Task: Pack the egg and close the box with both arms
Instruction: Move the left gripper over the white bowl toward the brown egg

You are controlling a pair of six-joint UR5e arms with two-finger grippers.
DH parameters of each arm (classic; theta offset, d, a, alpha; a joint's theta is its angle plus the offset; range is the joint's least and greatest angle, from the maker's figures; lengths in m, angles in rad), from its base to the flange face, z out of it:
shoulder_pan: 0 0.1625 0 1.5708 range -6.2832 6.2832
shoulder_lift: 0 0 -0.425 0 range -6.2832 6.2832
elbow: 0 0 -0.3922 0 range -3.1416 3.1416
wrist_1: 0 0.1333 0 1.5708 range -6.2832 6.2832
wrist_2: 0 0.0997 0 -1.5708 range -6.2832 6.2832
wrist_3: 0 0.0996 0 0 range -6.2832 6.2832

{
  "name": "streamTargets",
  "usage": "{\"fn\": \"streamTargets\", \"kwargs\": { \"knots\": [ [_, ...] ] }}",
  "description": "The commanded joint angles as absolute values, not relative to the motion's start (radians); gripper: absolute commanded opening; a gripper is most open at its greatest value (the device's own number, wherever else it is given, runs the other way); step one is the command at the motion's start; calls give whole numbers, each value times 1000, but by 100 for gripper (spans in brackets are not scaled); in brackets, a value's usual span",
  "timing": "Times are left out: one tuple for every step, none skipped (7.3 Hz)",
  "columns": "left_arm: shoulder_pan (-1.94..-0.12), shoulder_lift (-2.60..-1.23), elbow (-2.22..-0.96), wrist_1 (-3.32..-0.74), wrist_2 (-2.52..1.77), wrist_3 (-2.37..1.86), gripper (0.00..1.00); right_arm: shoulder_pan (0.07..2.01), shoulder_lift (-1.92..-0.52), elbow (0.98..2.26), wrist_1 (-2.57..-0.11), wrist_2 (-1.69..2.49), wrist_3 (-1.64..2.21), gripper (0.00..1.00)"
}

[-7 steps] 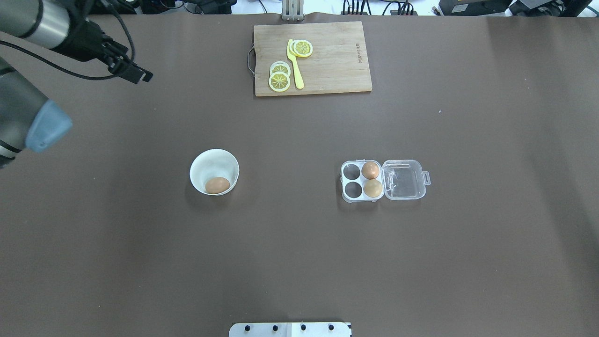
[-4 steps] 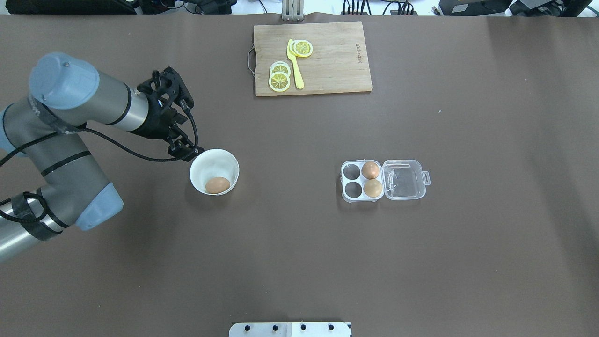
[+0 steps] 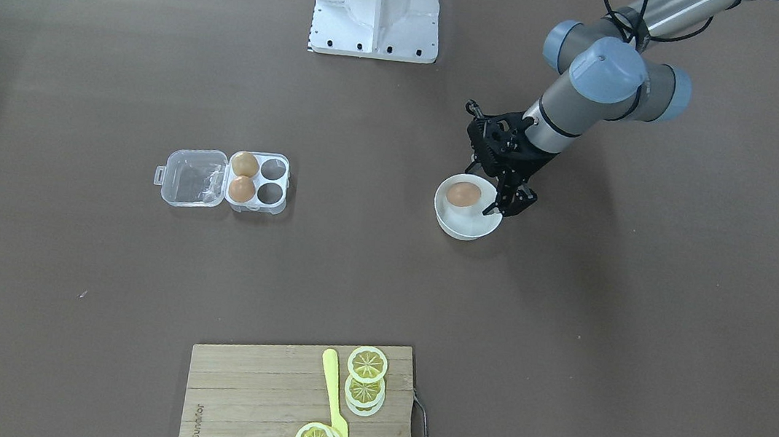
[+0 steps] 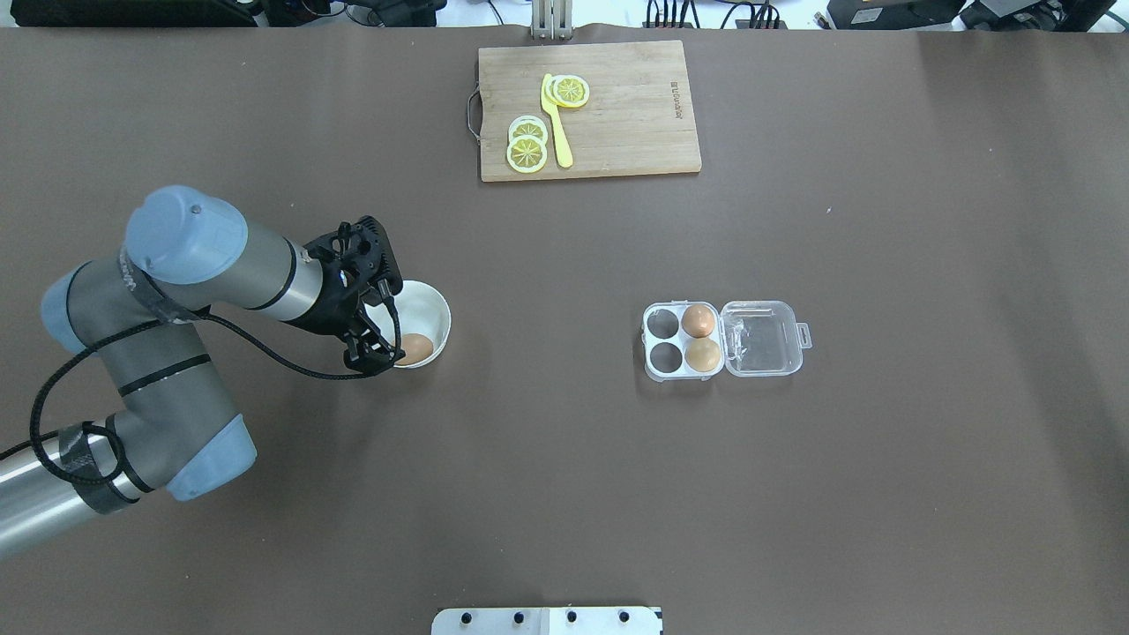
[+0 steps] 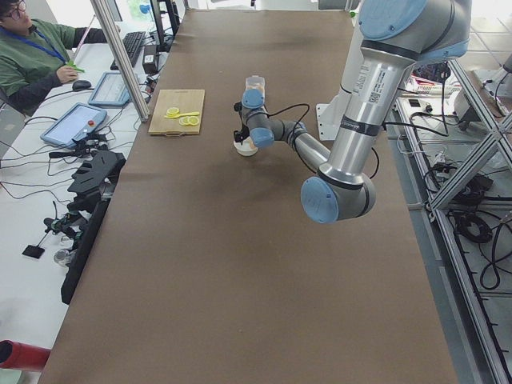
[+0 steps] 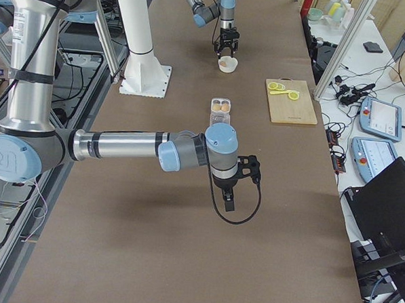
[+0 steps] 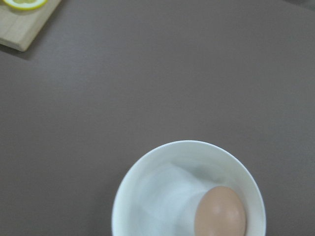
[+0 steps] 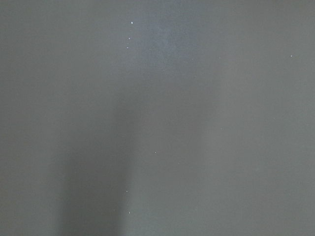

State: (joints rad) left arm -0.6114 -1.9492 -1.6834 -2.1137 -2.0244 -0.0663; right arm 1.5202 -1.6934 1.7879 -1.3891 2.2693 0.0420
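One tan egg lies in a round white bowl. My left gripper hangs open at the bowl's left rim, just beside this egg, and holds nothing; the front view shows its fingers apart next to the egg. In the left wrist view the egg and bowl sit right below. The clear box stands to the right, its lid flat open, with two eggs in the cells nearest the hinge. My right gripper hangs empty above the table; it shows only in the exterior right view, so I cannot tell whether it is open or closed.
A wooden cutting board with lemon slices and a yellow knife lies at the table's far side. The white base pedestal stands at the robot's side. A person sits beyond the table edge.
The left arm has swung in from the far left corner, and its gripper has gone down from behind the bowl to the bowl's left rim beside the egg.
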Motion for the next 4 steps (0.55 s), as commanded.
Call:
{"fn": "streamTargets", "kwargs": {
  "knots": [
    [-589, -1950, -1672, -2115, -2020, -66, 76, 1520, -1694, 1790, -1388, 2269, 41, 100],
    [-589, -1957, -1674, -2114, -2037, -64, 74, 1520, -1694, 1790, -1388, 2269, 41, 100],
    [-589, -1962, -1680, -2109, -2043, -64, 74, 1520, -1692, 1792, -1388, 2269, 41, 100],
    [-595, -1963, -1681, -2109, -2080, -64, 74, 1520, -1692, 1793, -1388, 2269, 41, 100]
  ]
}}
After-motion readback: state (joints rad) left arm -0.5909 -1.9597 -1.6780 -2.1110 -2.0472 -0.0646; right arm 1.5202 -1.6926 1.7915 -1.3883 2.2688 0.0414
